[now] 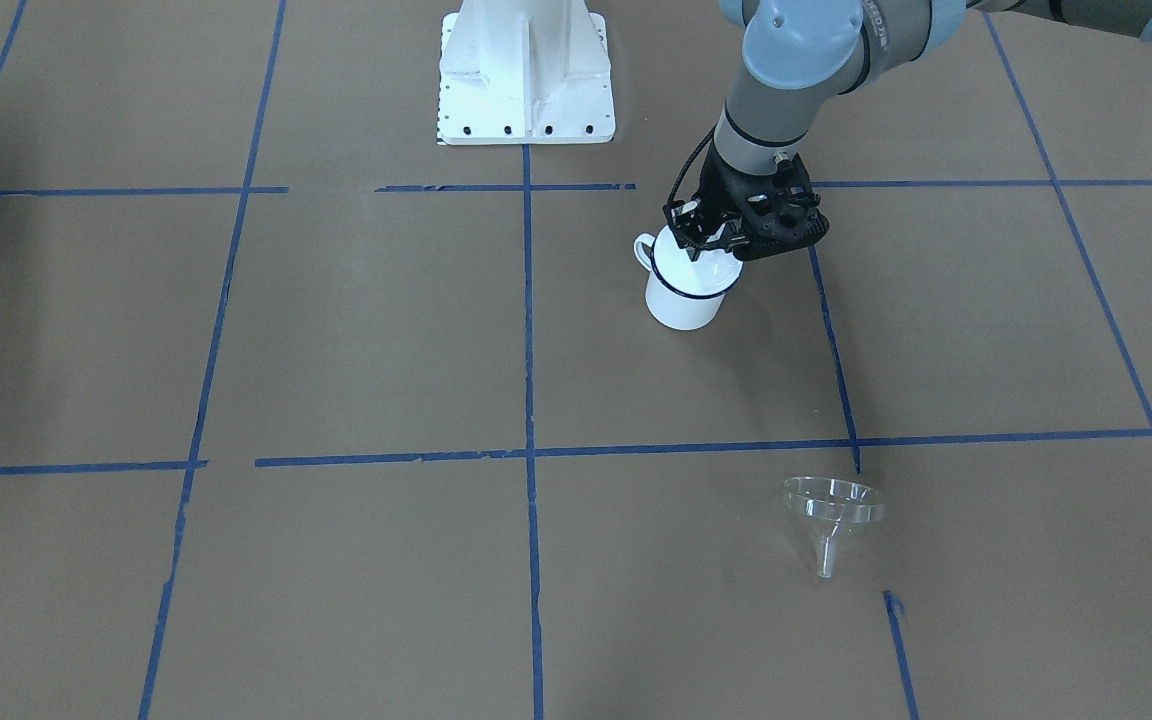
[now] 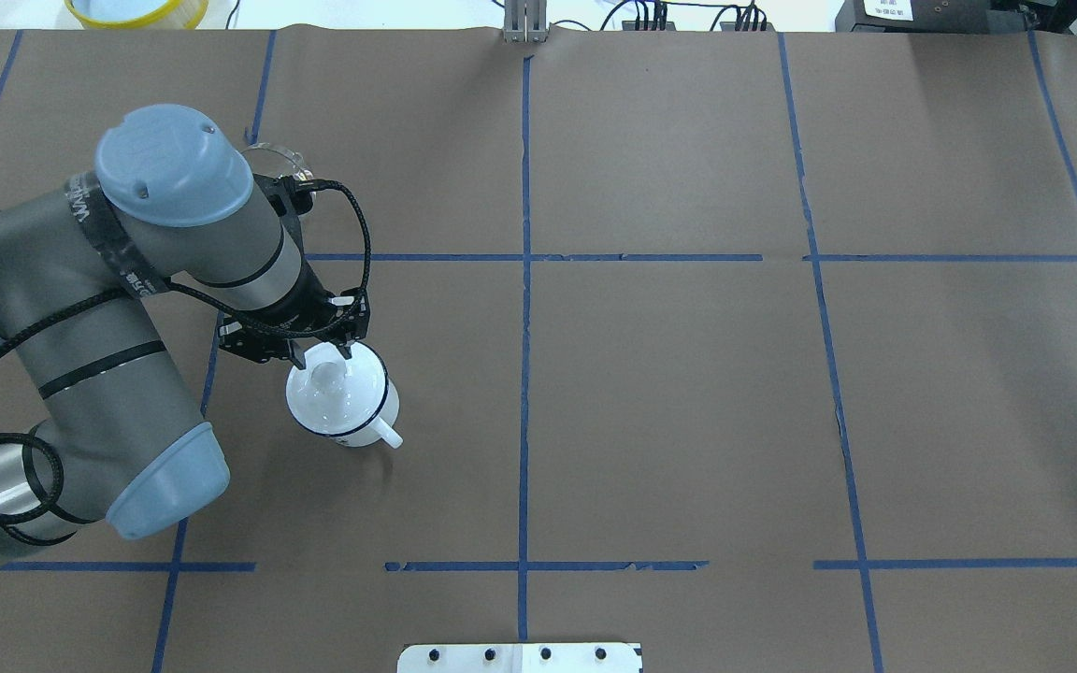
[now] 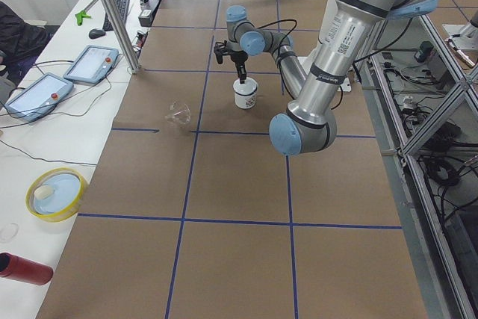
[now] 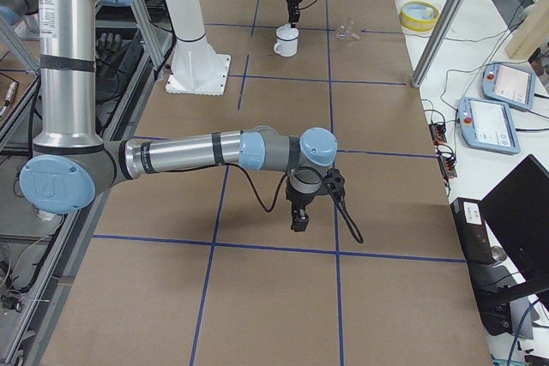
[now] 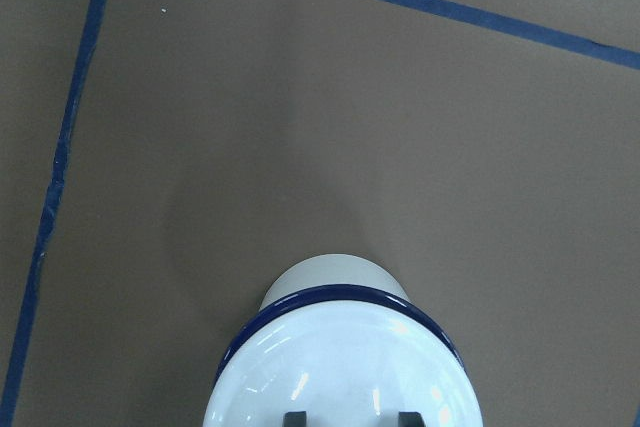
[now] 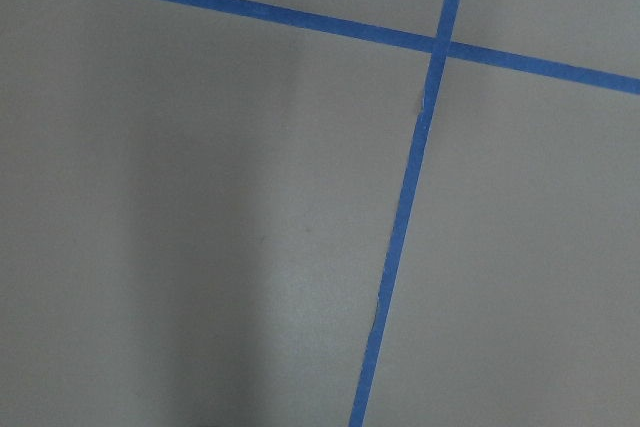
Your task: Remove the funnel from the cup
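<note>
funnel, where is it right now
In the front-facing view the clear funnel lies on the table on the robot's left side, just past a blue tape crossing, well clear of the enamel mug toward the operators.

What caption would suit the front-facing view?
Left hand over the white mug; clear funnel lies apart on the table.

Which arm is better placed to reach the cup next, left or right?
Left: the left claw hangs at the rim of the cup; the right claw hangs far off. The funnel already lies outside.
</note>
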Controlling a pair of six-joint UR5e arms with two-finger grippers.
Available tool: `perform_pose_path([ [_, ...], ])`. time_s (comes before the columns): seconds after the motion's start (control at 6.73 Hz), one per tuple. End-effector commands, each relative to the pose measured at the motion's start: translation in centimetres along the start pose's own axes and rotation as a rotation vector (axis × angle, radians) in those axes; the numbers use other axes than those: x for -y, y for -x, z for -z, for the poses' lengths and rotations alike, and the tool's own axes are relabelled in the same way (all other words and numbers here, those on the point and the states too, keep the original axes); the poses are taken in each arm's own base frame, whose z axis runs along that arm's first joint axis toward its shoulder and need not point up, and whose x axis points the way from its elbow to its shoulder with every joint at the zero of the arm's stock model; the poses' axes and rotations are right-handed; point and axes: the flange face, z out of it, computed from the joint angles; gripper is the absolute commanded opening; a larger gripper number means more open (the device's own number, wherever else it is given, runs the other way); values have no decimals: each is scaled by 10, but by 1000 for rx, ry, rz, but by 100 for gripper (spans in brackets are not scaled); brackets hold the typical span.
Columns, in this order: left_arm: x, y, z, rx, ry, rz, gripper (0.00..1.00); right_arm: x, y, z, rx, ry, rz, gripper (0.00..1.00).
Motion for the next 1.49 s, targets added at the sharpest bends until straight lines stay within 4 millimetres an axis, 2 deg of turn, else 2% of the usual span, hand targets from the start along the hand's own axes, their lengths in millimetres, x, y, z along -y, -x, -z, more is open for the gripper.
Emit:
perform_pose_path([
  [0.0,0,2,0,-14,-6,-5,100,0,0,0,0,0,0,100],
  [0.3,1,3,9,-28,-16,-10,100,0,0,0,0,0,0,100],
  [0.45,12,8,25,-43,-42,5,100,1,0,0,0,-1,1,100],
  [0.74,16,13,53,-81,-75,8,100,0,0,0,0,0,0,100],
  [0.89,33,22,65,-85,-103,25,100,0,0,0,0,0,0,100],
  [1.04,65,54,96,-86,-165,-2,100,0,-1,-1,0,1,-1,100],
  [1.19,100,95,131,-73,-233,21,100,0,0,0,0,0,0,100],
  [1.34,120,130,143,-23,-256,-21,100,0,0,0,0,0,0,100],
])
